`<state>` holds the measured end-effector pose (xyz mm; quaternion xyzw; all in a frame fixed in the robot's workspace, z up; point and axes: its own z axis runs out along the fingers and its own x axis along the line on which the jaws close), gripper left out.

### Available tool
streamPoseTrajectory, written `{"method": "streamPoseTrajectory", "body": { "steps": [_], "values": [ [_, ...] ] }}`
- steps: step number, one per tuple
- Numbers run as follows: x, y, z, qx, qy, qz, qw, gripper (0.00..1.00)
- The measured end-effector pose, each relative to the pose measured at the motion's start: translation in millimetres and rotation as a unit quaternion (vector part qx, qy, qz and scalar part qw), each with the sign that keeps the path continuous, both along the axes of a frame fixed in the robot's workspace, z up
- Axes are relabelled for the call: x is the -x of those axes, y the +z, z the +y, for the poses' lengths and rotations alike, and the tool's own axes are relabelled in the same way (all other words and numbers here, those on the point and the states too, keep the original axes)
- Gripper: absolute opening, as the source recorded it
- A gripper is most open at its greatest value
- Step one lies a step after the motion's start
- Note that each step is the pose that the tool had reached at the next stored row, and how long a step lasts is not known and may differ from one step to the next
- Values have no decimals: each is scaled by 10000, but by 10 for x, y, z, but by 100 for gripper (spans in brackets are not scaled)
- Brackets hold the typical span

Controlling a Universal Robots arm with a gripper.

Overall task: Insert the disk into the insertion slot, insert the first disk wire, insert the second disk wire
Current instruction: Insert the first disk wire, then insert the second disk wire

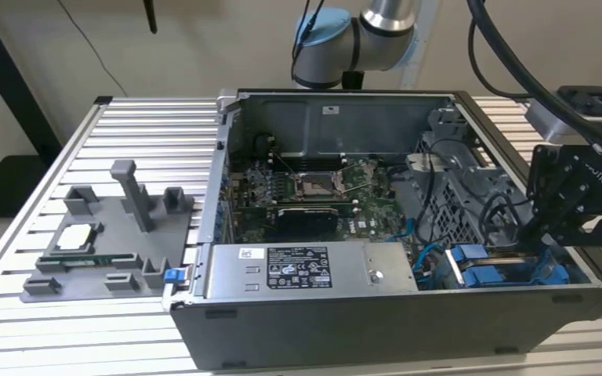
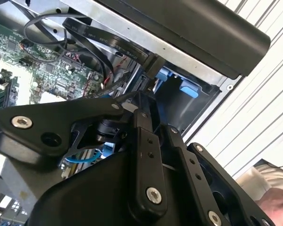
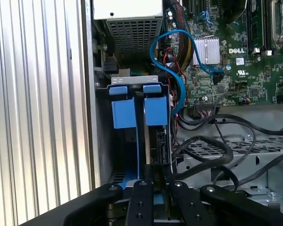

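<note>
Surface: slatted aluminium worktop (image 1: 134, 133), beige wall behind | disk (image 3: 156, 117): on edge in open computer case (image 1: 385, 329), its 5 o'clock corner in the exterior view; long axis 3–9 o'clock, blue tabs toward 9 | end effector (image 3: 156, 182): over disk, grip cannot tell

- Soft, even room light is falling on the slatted table (image 1: 123, 133) in the exterior view, casting faint shadows.
- The computer case (image 1: 385, 329) interior is sitting dimmer.
- In the first wrist view, the slatted table is glaring pale while the gripper (image 3: 154, 181) is showing dark and unlit.
</note>
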<state>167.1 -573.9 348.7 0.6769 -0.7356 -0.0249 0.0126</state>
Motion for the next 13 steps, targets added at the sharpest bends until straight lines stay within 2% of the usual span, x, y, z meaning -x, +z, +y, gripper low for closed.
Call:
{"method": "streamPoseTrajectory", "body": {
  "steps": [3,8,13],
  "values": [
    [10,0,18,-46,-2,-8,10000,0],
    [36,1,52,-141,0,-45,9999,0],
    [41,0,55,-145,8,-49,9999,0]
  ]
}}
